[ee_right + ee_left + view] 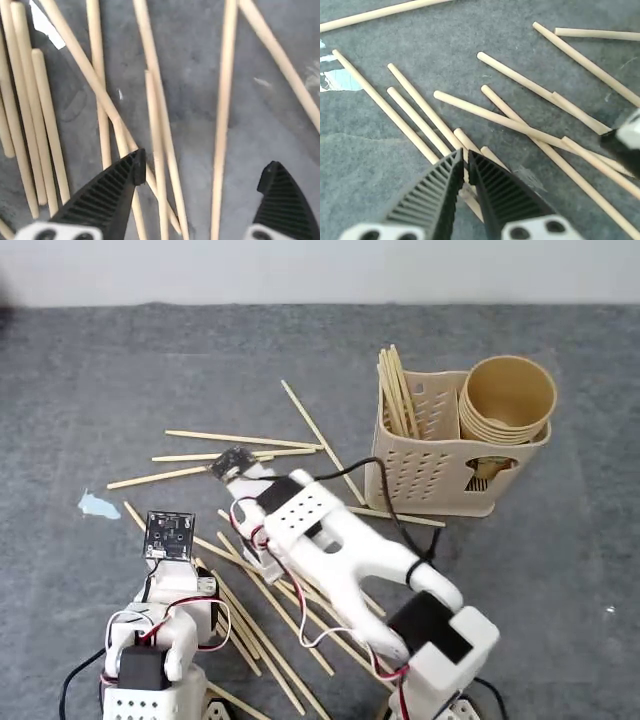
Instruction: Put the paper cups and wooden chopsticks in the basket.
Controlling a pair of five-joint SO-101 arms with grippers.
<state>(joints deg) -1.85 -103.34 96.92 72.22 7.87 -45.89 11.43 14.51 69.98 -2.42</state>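
1. Basket (425, 475): one, beige, perforated, with two compartments. It stands well apart from both grippers, off to the right of the right one.
2. Cups (508, 400): one nested stack in the basket's right compartment. The rims sit too tight for a sure count, some five.
3. Stowed sticks (395, 390): about five, standing and leaning in the basket's left compartment.
4. Loose sticks (245, 440): roughly twenty, criss-crossed on the grey table (120, 370) around and under both arms. Some are partly hidden, so the count is not exact.
5. Left gripper (465, 159): one, its fingers pressed nearly together with a thin slit between. A stick end lies right at the tips, but it is not pinched. About eleven sticks fan out ahead.
6. Right gripper (205, 167): one, its fingers spread wide, low over the table and gripping nothing. Three sticks run through the gap, and about nine lie outside it.
7. Blue scrap (97, 505): one, on the table, off to the left gripper's left.
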